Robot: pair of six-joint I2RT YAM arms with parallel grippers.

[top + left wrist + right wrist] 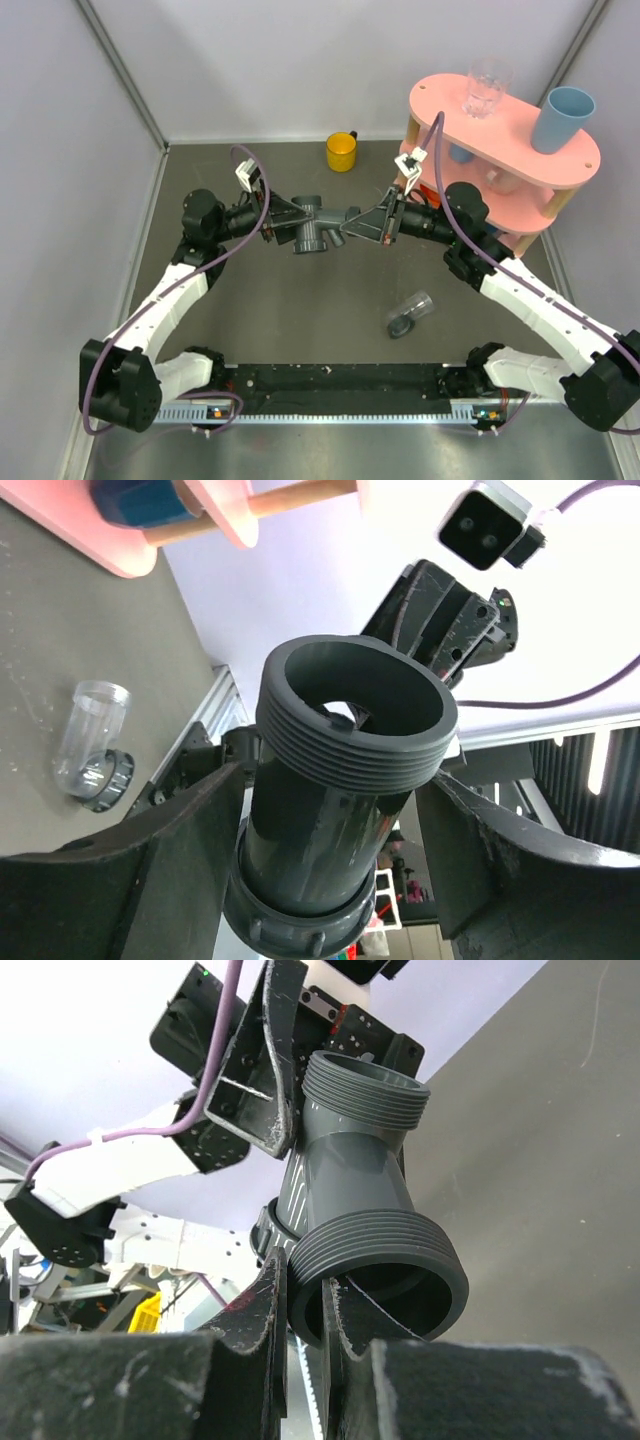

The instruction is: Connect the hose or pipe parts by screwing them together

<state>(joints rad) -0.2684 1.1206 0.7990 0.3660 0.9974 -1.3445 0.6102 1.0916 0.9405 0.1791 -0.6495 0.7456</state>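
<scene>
At left we see the left tool with its fingers either side of the dark grey T-shaped pipe fitting, held above the counter; we cannot tell whether they press on it. A yellow cup stands near the back wall. The right tool is pinched together on the wall of one threaded end. Further right, the clear tubular piece lies on its side on the counter, well apart from the fitting. A pink shelf carries a drinking glass and a blue cup.
</scene>
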